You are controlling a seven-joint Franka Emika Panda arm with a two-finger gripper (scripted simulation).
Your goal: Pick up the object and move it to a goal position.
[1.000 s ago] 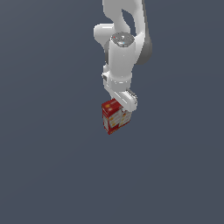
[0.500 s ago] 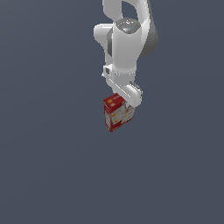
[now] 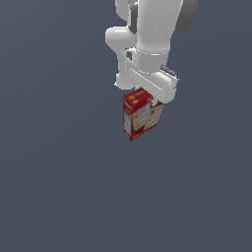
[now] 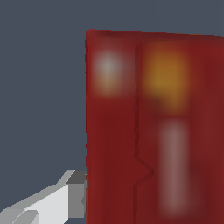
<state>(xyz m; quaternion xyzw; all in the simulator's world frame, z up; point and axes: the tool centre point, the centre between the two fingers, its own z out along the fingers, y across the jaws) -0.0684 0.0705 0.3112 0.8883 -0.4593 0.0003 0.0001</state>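
Note:
The object is a small red box (image 3: 140,116) with white and yellow-orange panels, hanging upright under the white arm in the exterior view. My gripper (image 3: 149,98) is shut on its top end, and one fingertip shows just below the hand there. In the wrist view the red box (image 4: 153,131) fills most of the picture, blurred and very close. One grey finger (image 4: 72,197) presses against its side; the other finger is hidden behind the box.
A plain dark grey-blue ground (image 3: 59,187) lies all around the arm (image 3: 150,34). No other objects or edges show in either view.
The arm has carried the box upward and slightly toward the exterior view's right over the last second. The grip on the box is unchanged.

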